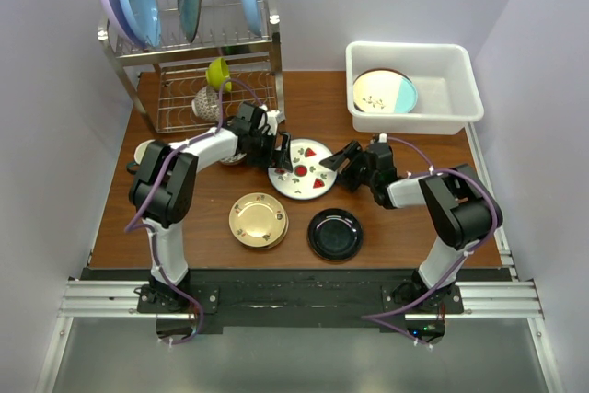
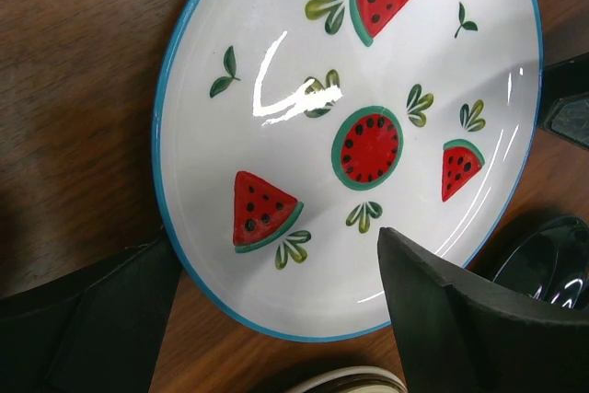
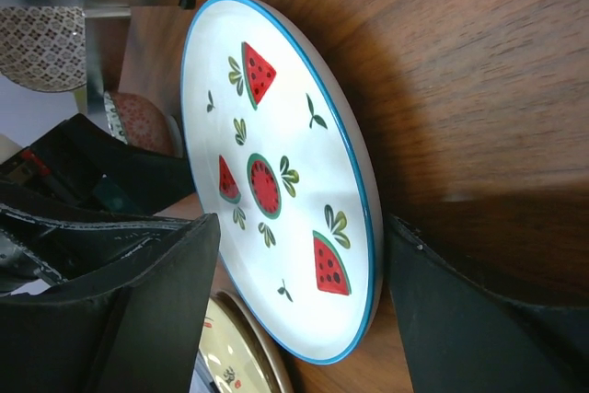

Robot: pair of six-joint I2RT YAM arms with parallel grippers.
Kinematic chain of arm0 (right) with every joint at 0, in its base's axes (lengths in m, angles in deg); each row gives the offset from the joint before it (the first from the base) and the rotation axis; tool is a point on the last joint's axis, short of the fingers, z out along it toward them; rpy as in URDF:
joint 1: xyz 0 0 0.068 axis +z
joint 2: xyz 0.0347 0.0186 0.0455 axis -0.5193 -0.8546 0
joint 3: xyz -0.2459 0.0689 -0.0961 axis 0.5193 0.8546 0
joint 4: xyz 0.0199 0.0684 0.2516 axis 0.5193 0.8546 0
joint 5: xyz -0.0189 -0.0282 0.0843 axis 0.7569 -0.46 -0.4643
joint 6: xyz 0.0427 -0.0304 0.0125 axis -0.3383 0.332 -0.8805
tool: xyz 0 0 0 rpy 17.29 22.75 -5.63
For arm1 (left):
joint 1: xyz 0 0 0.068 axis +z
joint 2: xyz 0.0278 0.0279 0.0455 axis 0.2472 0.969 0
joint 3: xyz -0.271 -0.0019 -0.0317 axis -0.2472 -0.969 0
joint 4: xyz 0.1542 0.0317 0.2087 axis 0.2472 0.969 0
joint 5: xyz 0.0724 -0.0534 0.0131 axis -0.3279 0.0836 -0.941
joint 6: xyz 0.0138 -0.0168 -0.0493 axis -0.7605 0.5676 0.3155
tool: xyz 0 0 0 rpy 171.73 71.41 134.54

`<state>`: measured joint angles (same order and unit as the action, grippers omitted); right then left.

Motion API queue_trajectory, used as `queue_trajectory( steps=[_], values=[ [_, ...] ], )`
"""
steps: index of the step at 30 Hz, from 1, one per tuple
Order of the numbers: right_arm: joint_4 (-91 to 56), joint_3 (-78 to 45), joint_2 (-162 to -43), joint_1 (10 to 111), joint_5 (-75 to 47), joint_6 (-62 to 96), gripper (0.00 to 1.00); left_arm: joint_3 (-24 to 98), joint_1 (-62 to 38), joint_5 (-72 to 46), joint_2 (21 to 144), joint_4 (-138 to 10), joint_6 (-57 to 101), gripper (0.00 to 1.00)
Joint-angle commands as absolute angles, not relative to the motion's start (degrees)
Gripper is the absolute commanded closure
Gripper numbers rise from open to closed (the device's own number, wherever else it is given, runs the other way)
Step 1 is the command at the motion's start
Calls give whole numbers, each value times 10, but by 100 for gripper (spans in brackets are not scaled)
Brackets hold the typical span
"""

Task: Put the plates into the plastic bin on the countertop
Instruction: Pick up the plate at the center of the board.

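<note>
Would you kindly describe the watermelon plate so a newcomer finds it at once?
On the reddish-brown wooden countertop, look at the middle. The round white plate there has a blue rim and red watermelon slices, unlike the gold-tan plate and glossy black plate nearby.

Mixed-colour plates on a reddish-brown wood-grain countertop (image 1: 386,232).
The watermelon plate (image 1: 301,170) is white with a blue rim, red melon slices with black seeds, and green leaves. Others: gold-tan plate (image 1: 259,219), glossy black plate (image 1: 334,233), cream-and-teal plate (image 1: 385,91), white bin (image 1: 451,89).
</note>
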<state>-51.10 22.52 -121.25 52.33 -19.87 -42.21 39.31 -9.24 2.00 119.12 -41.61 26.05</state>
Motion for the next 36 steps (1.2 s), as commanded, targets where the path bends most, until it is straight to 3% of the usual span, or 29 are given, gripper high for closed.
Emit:
queue_trajectory(
  steps=[1, 13, 26, 36],
  values=[
    [-531, 252, -1244, 534, -219, -435, 27, 378, -110, 65, 1182, -412, 264, 11],
    [-665, 303, -1233, 538, -304, -451, 31, 369, -110, 65, 1186, -417, 263, 11],
    [-1043, 383, -1370, 540, -326, -559, 43, 370, -110, 73, 1184, -419, 264, 11],
    [-1013, 386, -1346, 546, -308, -544, 44, 381, -115, 84, 1176, -419, 268, 11]
  ],
)
